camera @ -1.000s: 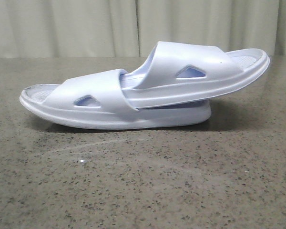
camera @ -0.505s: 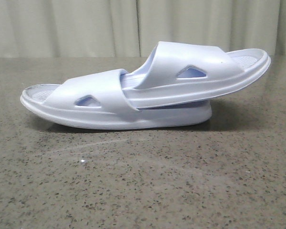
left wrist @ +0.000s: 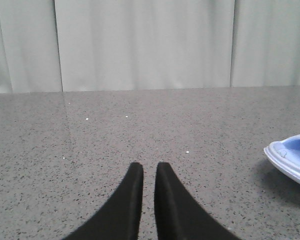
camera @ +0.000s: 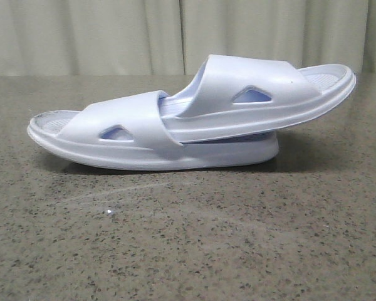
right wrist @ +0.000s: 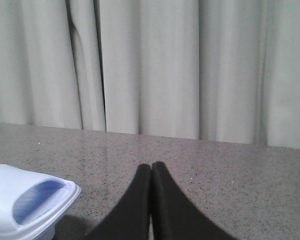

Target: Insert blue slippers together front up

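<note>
The blue slippers lie nested on the table in the front view. The lower slipper rests flat with its strap at the left. The upper slipper is pushed in under that strap and tilts up toward the right. Neither gripper shows in the front view. My left gripper hovers over bare table with a narrow gap between its fingers and nothing in it; one slipper end lies well off to its side. My right gripper has its fingers pressed together and empty, beside the other slipper end.
The speckled grey stone table stretches around the slippers. A pale pleated curtain hangs behind the table's far edge.
The nested slippers have shifted very slightly to the right; nothing else differs.
</note>
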Robot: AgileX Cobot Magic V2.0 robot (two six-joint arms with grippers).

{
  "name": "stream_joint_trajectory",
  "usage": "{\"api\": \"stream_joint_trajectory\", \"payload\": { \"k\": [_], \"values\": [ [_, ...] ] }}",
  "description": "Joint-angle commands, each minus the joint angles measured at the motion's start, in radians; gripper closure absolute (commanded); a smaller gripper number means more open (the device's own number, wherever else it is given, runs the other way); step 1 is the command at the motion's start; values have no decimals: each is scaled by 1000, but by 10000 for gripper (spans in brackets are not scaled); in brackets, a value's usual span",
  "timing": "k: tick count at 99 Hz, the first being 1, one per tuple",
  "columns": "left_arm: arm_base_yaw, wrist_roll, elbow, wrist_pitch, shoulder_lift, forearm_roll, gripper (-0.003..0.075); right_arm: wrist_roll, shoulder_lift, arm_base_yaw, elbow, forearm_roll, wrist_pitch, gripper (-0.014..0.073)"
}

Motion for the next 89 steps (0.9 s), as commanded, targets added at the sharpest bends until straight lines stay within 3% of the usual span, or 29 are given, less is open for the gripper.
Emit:
{"api": "stream_joint_trajectory", "payload": {
  "k": [1, 89],
  "values": [
    [-7, -15, 9, -93, -27, 5, 704, -15, 8, -5, -26, -8, -70, 701],
    [-7, -15, 9, -88, -27, -14, 704, -15, 8, -5, -26, -8, -70, 701]
  ]
}}
